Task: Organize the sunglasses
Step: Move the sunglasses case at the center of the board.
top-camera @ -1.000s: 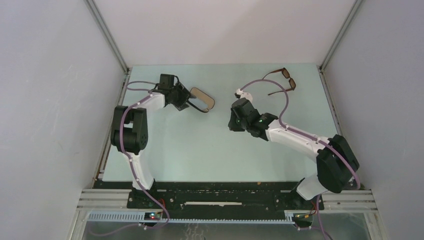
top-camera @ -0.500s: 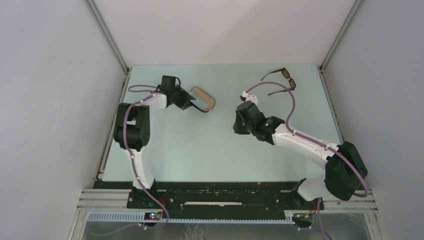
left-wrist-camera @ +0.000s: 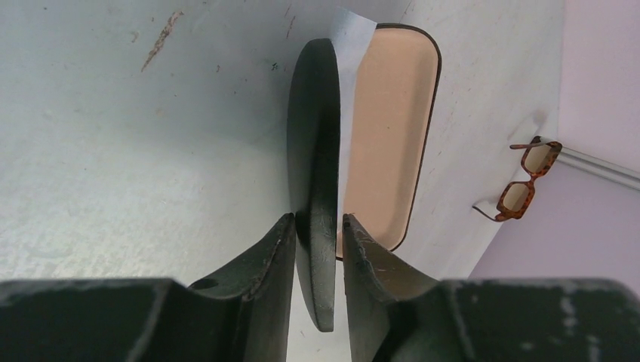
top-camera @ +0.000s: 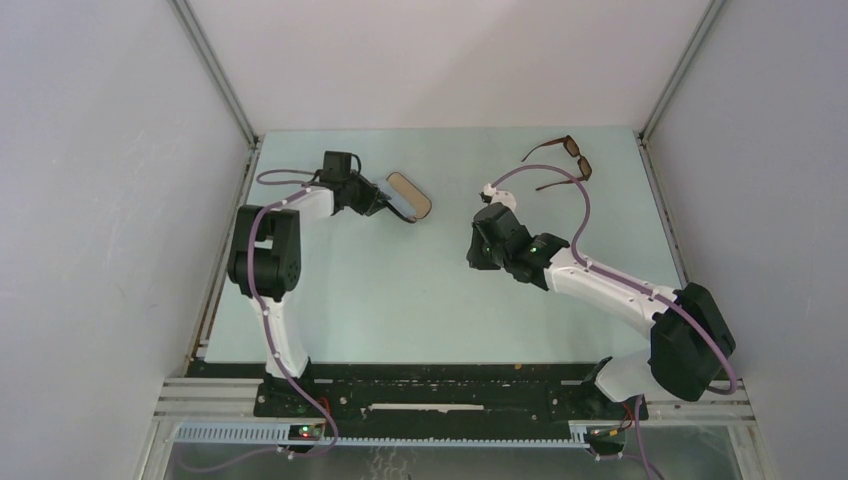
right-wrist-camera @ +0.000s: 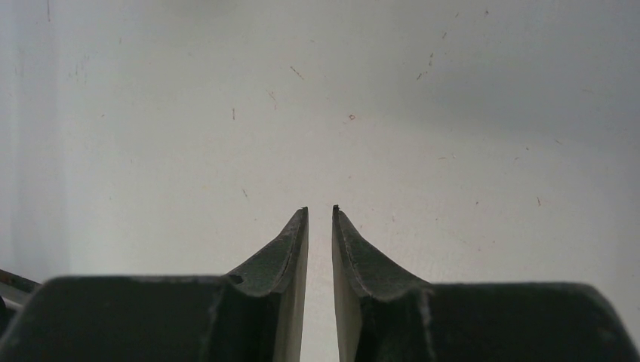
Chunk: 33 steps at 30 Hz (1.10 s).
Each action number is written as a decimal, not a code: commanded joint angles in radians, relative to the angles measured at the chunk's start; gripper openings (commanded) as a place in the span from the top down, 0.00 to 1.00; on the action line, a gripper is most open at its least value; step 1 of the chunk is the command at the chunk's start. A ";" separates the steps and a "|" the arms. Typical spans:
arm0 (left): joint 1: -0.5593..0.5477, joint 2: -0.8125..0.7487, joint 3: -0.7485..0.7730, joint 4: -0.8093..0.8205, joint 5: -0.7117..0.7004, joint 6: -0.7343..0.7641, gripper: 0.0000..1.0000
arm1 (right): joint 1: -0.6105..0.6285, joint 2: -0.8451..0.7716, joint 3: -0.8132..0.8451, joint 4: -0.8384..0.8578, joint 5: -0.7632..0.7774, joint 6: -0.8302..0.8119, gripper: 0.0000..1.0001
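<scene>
Pale green table [top-camera: 420, 300], scuffed and speckled, boxed in by plain white walls [top-camera: 110, 200]. The left gripper [left-wrist-camera: 318, 220] is clamped on the black lid [left-wrist-camera: 313, 136] of the open case [left-wrist-camera: 389, 136], tan lining showing. The right gripper [right-wrist-camera: 320, 211] hangs over mid-table, fingers nearly together, gripping nothing. The sunglasses [top-camera: 572, 157] lie near the far right corner, well apart from both: mottled brown frame, rectangular lenses, temple arms unfolded.

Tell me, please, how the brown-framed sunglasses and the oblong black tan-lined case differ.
The brown-framed sunglasses lie free, arms unfolded, by the far right corner; the black tan-lined case lies left of them, open, its lid pinched by the left gripper. Both rest on the table.
</scene>
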 commanded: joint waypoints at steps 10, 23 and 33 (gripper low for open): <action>0.007 0.017 -0.011 0.044 0.015 0.003 0.69 | -0.007 -0.047 -0.019 0.008 0.019 0.011 0.74; -0.015 -0.109 -0.215 0.114 0.033 -0.021 0.85 | -0.005 -0.047 -0.019 0.016 0.011 0.015 0.75; -0.147 -0.341 -0.540 0.188 -0.027 -0.073 0.82 | -0.003 -0.051 -0.048 0.040 -0.011 0.014 0.75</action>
